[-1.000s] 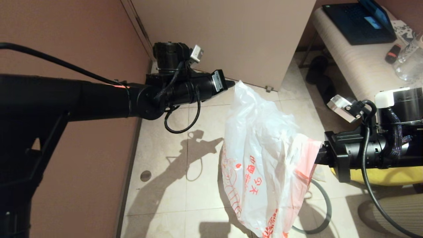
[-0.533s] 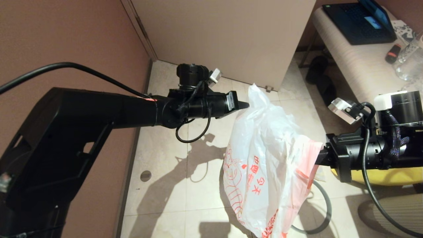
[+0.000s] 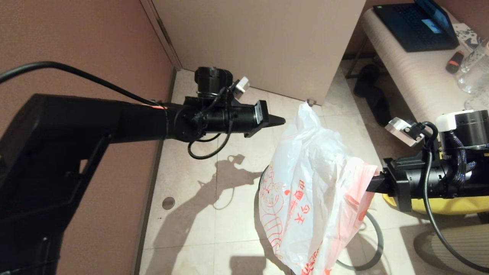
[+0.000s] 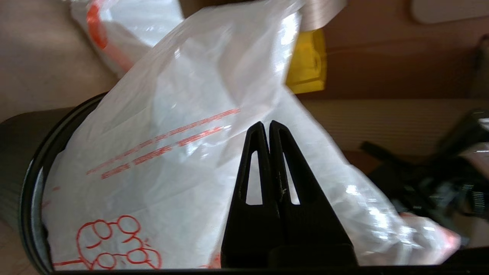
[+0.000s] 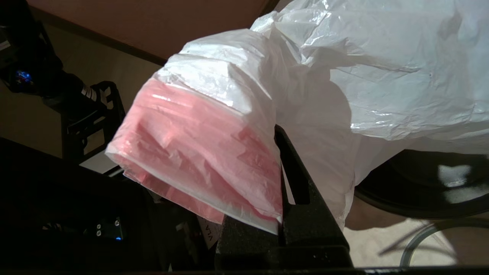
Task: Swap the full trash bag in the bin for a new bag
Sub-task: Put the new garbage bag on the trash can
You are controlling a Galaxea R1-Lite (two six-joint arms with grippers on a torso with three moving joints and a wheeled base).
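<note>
The new bag [image 3: 305, 183], translucent white with a red cartoon drawing, is held up at the black bin. My right gripper [image 3: 372, 183] is shut on its pink band [image 5: 198, 152]. My left gripper [image 3: 283, 121] is shut with nothing in it, a short way left of the bag's top peak and apart from it; in the left wrist view its closed fingers [image 4: 263, 160] stand in front of the bag [image 4: 172, 152]. The bag's lower part hangs into the mouth of the black bin [image 4: 23, 164]. A thin grey hoop [image 3: 378, 235] lies on the floor beside it. The full trash bag shows in part at the top left of the left wrist view.
A brown wall [image 3: 76, 46] runs close along the left and a beige panel [image 3: 259, 38] stands behind. At the right are a yellow tote [image 3: 450, 204], a bench [image 3: 412, 76] with a laptop [image 3: 414, 25], and dark shoes [image 3: 368, 86] on the tiled floor.
The left gripper's tip touched the bag's top peak before; now the two are apart. The bag and the right gripper have shifted a little to the right and down.
</note>
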